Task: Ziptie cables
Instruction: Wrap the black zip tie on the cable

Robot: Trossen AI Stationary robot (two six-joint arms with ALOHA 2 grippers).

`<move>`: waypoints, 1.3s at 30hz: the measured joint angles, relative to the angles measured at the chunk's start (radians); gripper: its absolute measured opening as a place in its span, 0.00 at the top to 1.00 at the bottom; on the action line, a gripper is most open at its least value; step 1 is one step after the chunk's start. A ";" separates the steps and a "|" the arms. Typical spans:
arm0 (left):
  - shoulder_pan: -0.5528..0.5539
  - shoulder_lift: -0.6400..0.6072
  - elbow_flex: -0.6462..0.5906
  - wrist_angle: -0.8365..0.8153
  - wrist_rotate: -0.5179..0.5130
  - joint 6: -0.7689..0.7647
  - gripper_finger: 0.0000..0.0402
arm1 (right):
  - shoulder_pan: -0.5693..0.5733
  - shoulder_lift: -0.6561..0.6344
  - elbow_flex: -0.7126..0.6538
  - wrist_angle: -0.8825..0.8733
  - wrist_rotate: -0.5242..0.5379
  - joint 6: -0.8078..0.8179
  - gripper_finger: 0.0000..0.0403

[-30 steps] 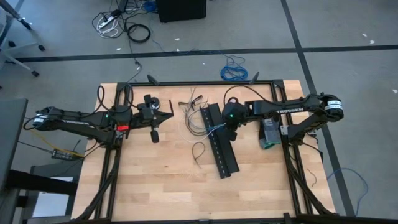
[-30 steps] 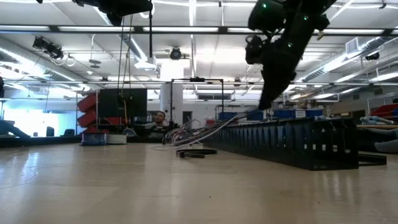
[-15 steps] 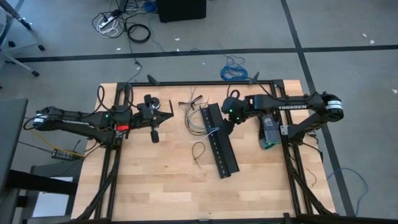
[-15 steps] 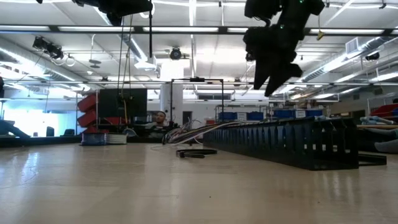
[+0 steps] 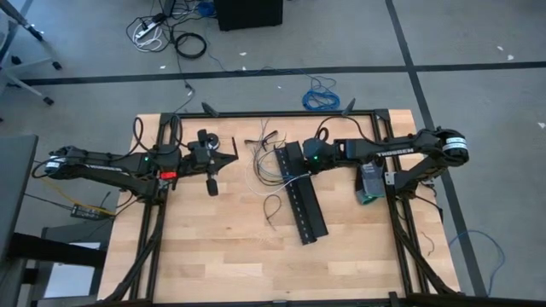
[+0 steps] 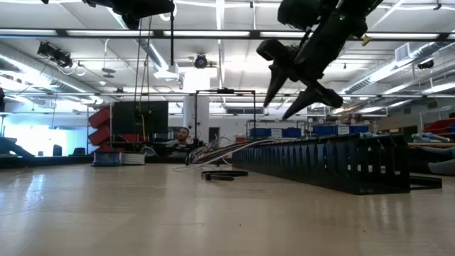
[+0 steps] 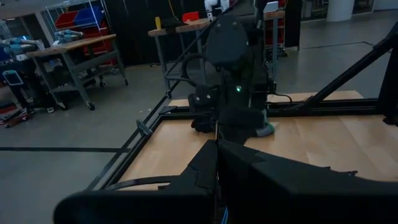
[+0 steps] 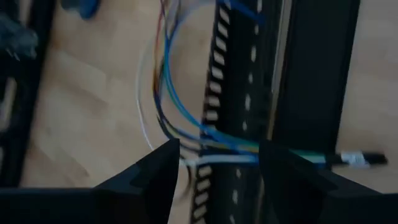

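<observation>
Right pincer lets go and lifts off the cables.
The right pincer [image 6: 291, 89], fingers now apart and empty, has risen above the cables [image 5: 271, 168]; nothing tied yet, left pincer [image 5: 212, 186] stays together.

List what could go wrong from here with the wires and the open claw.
1. The right claw hangs open and empty above the cables; closing from here might catch only a few strands.
2. The cables lie across the black perforated strip, so a pull may snag them or drag it.
3. The left claw is shut off to the side, so nothing steadies the bundle.
</observation>
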 joint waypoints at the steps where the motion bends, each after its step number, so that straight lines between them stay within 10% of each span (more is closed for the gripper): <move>1: 0.000 0.001 0.000 -0.004 0.000 0.000 1.00 | 0.004 0.004 0.000 0.015 0.003 0.037 0.47; 23: 0.000 0.002 0.000 -0.061 -0.002 0.048 1.00 | 0.168 0.152 0.000 0.015 0.185 0.602 0.52; 27: 0.000 0.007 0.000 -0.078 -0.001 0.049 1.00 | 0.155 0.112 0.000 0.161 0.268 0.436 0.53; 34: 0.000 0.007 0.000 -0.101 0.000 0.055 1.00 | 0.089 0.007 0.000 0.141 0.161 -0.481 0.52; 39: 0.000 0.007 0.000 -0.102 -0.005 0.051 1.00 | 0.047 0.000 0.002 0.060 0.119 -0.831 0.53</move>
